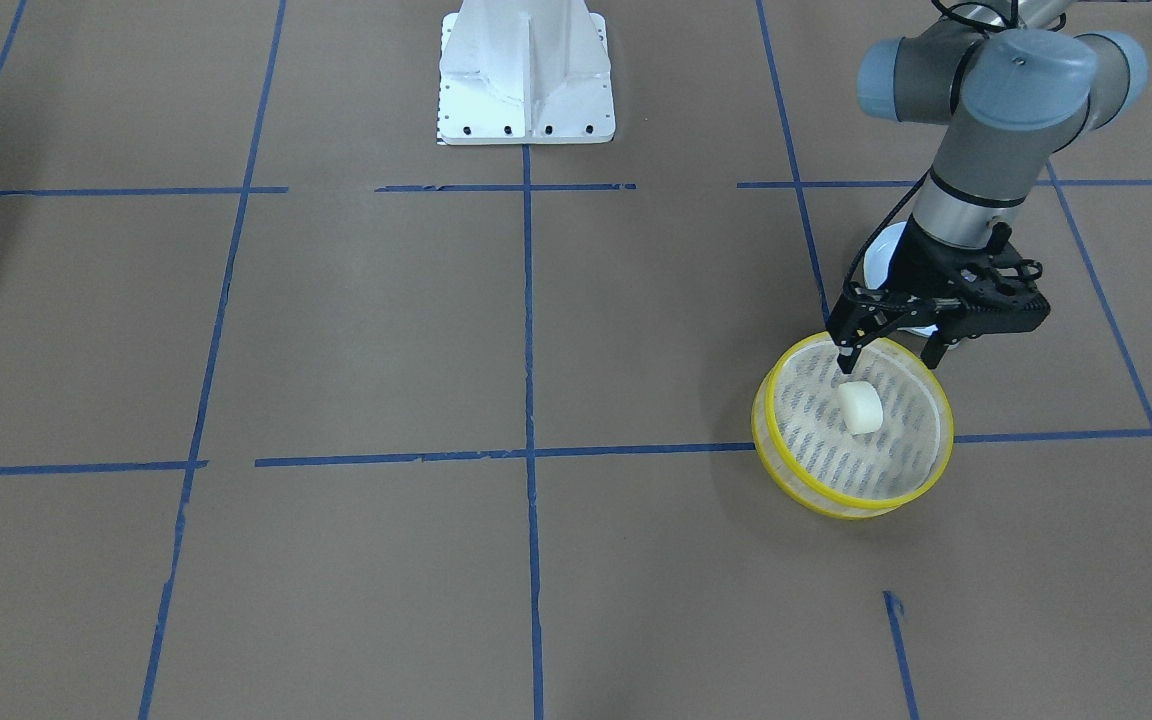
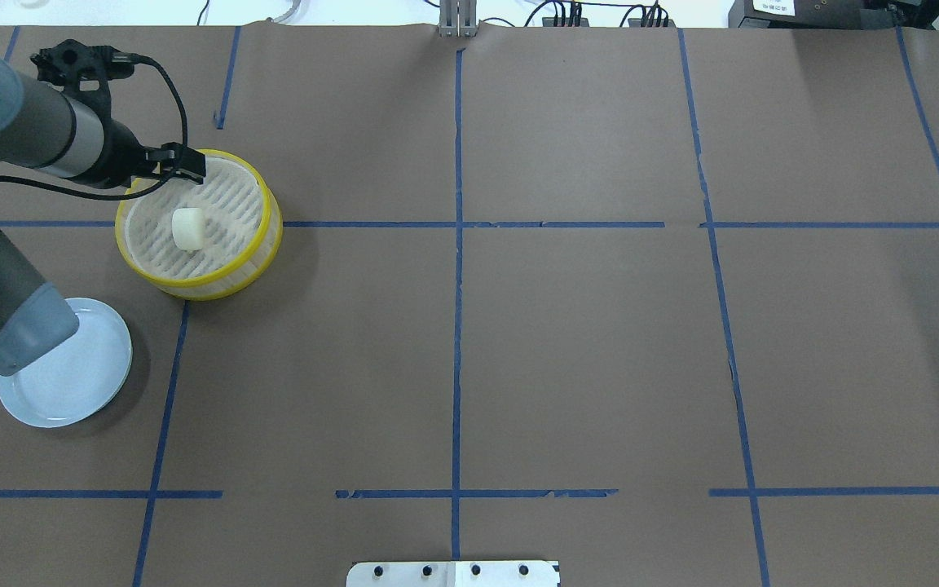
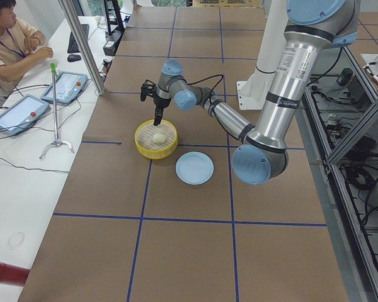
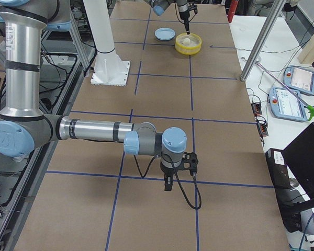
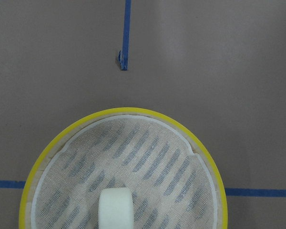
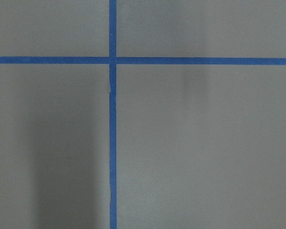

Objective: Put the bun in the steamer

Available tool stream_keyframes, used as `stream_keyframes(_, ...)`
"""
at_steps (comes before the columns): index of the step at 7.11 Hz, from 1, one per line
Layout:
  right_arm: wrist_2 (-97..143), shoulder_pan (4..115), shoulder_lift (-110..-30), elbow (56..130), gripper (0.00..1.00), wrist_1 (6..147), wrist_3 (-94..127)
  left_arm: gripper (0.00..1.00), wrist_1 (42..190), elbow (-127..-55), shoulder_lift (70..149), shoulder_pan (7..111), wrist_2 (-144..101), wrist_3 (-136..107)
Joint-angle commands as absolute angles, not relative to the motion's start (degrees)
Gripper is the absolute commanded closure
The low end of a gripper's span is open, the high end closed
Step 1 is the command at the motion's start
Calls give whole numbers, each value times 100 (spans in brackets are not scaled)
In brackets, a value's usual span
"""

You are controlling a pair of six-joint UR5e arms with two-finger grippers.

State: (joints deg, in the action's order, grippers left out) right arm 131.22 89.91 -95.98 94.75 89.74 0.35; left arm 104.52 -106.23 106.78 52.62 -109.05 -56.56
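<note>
Brown-papered tabletop [image 1: 386, 330], near its left edge: bun [image 1: 860, 408] lies free in steamer [image 1: 841, 500], left claw [image 1: 888, 352] spread open above the rim, so placement looks done; next move likely a straight lift clear; right claw [image 4: 167, 184] open.

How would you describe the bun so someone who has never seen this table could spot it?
On the brown table taped with blue lines, find the round yellow-rimmed steamer, which stands near a pale blue plate. The bun lies on its slotted floor: a small cream-white rounded lump, the only thing inside.
</note>
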Motion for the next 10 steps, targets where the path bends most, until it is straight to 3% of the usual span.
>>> stream_keyframes(1, 13122, 8991, -9598, 9475, 0, 8974, 35, 1, 10459, -11116, 9753, 6165, -11607, -4463)
stream_keyframes(5, 13122, 8991, -9598, 9475, 0, 8974, 35, 1, 10433, -10936, 8150, 8662, -13015, -647)
stream_keyframes(7, 13122, 8991, -9598, 9475, 0, 8974, 35, 1, 10023, -10330, 8068, 9034, -13620, -36)
stream_keyframes(10, 13122, 8991, -9598, 9475, 0, 8974, 35, 1, 8970, -10178, 8156, 9175, -13640, 404)
